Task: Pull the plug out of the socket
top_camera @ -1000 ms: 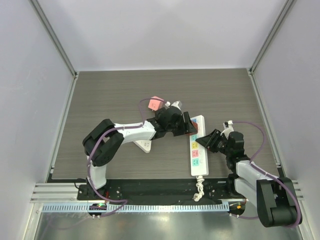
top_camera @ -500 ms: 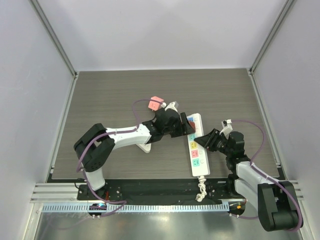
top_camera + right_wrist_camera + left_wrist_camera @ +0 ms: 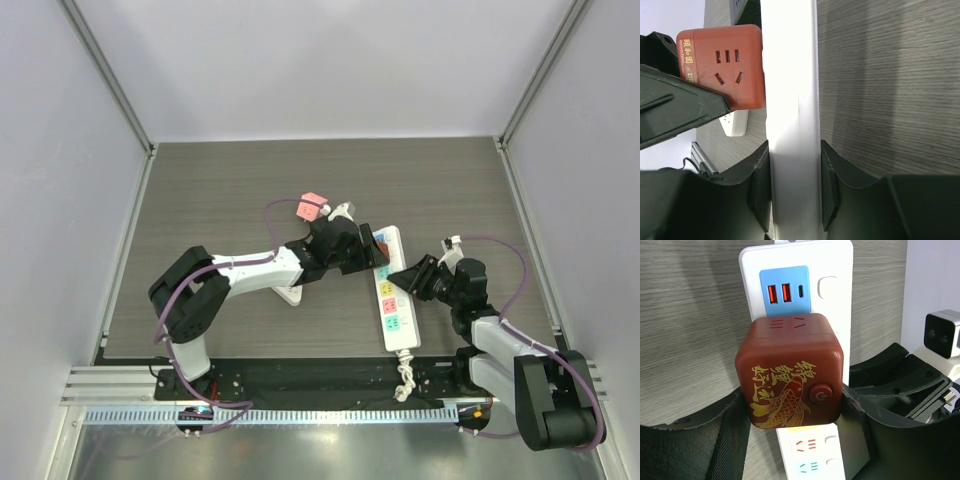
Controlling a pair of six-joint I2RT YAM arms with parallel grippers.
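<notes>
The socket [image 3: 395, 298] is a long white power strip with coloured outlet faces, lying lengthwise right of the table's middle. A dark red cube plug [image 3: 790, 371] with a gold fish sits on the socket [image 3: 832, 270], just below the blue outlet face. My left gripper [image 3: 792, 415] is shut on the plug, with a black finger on each side. From the right, my right gripper [image 3: 792, 190] is shut on the socket [image 3: 790, 100], seen edge-on. There the plug [image 3: 725, 65] rests against the strip's face. From above, the left gripper [image 3: 372, 252] and right gripper [image 3: 408, 276] sit close together.
A small pink cube [image 3: 313, 206] lies behind the left wrist. Another white power strip [image 3: 288, 292] is partly under the left forearm. The socket's knotted white cord [image 3: 402, 375] hangs over the near table edge. Walls close in on three sides.
The left arm's elbow has dropped lower and leftward while its gripper stays on the plug. The socket's near end and the right gripper have shifted slightly.
</notes>
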